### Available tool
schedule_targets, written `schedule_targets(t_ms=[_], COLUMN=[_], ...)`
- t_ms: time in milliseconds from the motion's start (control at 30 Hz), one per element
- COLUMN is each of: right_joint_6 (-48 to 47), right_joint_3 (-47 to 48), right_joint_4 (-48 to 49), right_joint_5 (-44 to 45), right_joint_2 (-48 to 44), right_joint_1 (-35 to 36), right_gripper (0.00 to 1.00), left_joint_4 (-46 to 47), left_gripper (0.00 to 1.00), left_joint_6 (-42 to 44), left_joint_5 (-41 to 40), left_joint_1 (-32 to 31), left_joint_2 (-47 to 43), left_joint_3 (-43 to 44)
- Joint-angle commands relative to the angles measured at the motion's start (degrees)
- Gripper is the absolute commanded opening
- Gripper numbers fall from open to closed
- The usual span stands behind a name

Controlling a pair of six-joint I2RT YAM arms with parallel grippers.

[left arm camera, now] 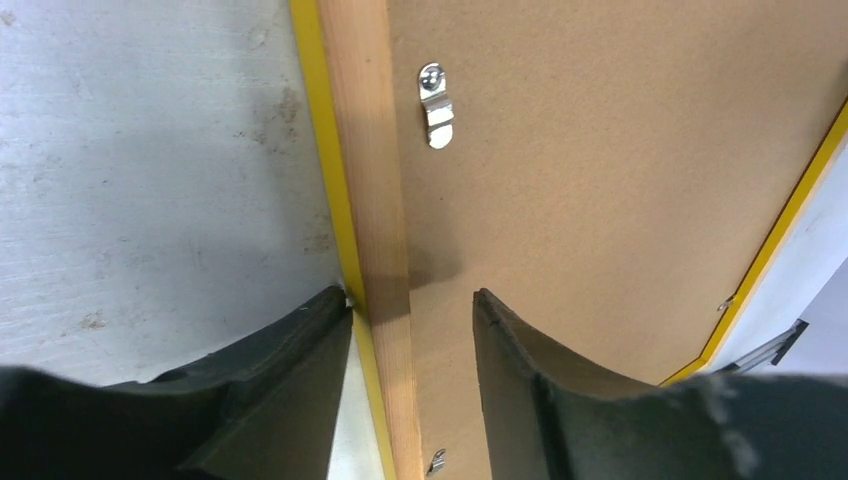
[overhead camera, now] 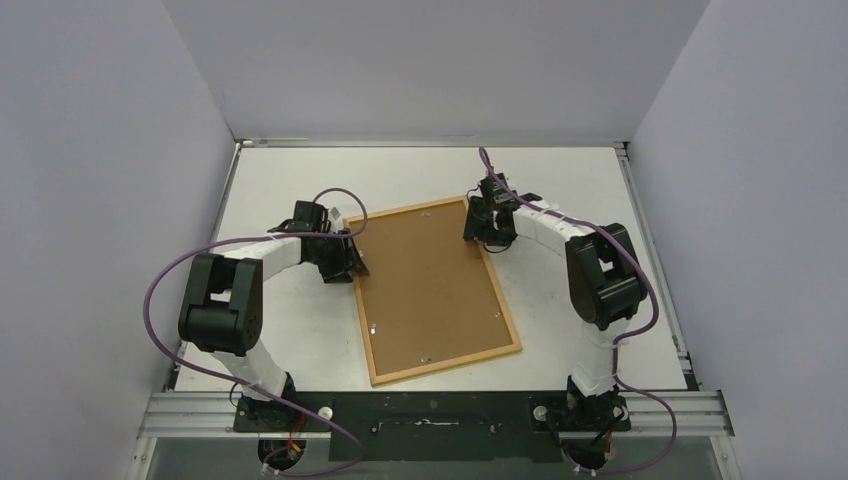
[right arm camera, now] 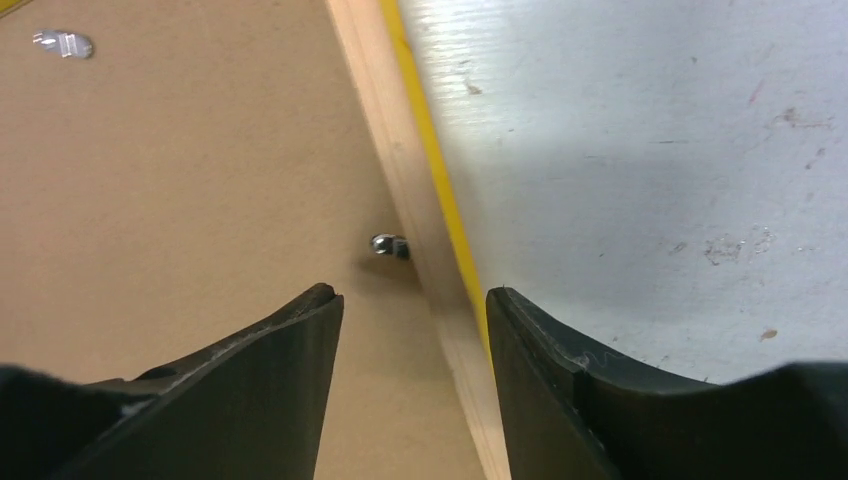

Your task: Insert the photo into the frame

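Frame [left arm camera: 378, 180] lay face down at centre of the top view, on the desk [overhead camera: 295, 335], wood back up, brown backing board [overhead camera: 430, 285] inside it. Left gripper [left arm camera: 410, 302] was open, astride the left rail: one finger at the yellow edge, the other over the board. Right gripper [right arm camera: 412, 297] was open too, straddling the right rail.

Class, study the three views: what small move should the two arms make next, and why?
Probably lift both grippers straight up, clear. The frame lies flat, back up, backing board filling it; the left gripper and right gripper stand open astride its long rails, holding nothing. The photo is not in view, perhaps under the board.
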Motion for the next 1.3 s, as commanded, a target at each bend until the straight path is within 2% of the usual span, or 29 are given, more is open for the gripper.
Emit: schedule_targets(t_ms=[0, 167, 367, 467, 700, 833, 1067, 1267], right_joint_6=[-0.4, -2.7, -7.9, -11.6, -27.1, -35.1, -43.6, -50.6], right_joint_3=[2.7, 6.0, 12.5, 16.0, 25.1, 29.3, 43.0, 48.5], right_joint_4=[-0.7, -0.3, 0.4, 1.3, 0.0, 1.9, -5.1, -10.5], right_joint_5=[-2.4, -3.2, -4.3, -4.8, -5.7, -11.2, -17.5, -20.3], right_joint_2=[-3.9, -0.6, 3.7, 5.7, 11.4, 14.9, 24.9, 29.2], right_joint_1=[0.1, 0.2, 0.7, 1.6, 4.8, 5.7, 5.9, 5.7], right_gripper=[0.59, 0.68, 0.71, 0.71, 0.72, 0.72, 0.73, 0.73], left_joint_4=[1.6, 2.8, 2.0, 1.3, -0.8, -2.2, -6.4, -8.3], left_gripper=[0.54, 0.67, 0.68, 0.68, 0.65, 0.63, 0.61, 0.54], left_joint_6=[-0.1, -1.7, -2.3, -2.6, -0.6, 0.7, 2.6, 2.8], left_joint_5=[-3.7, -2.4, -1.9, -1.0, 0.3, -0.5, 0.5, 2.0], left_joint_1=[0.0, 2.1, 4.2, 4.6, 4.9, 5.3, 5.5, 5.6], left_joint_2=[-0.9, -3.5, -1.5, 0.4, 6.1, 8.1, 9.9, 12.7], left_joint_3=[-1.4, -1.8, 0.8, 3.1, 10.7, 13.4, 16.8, 20.3])
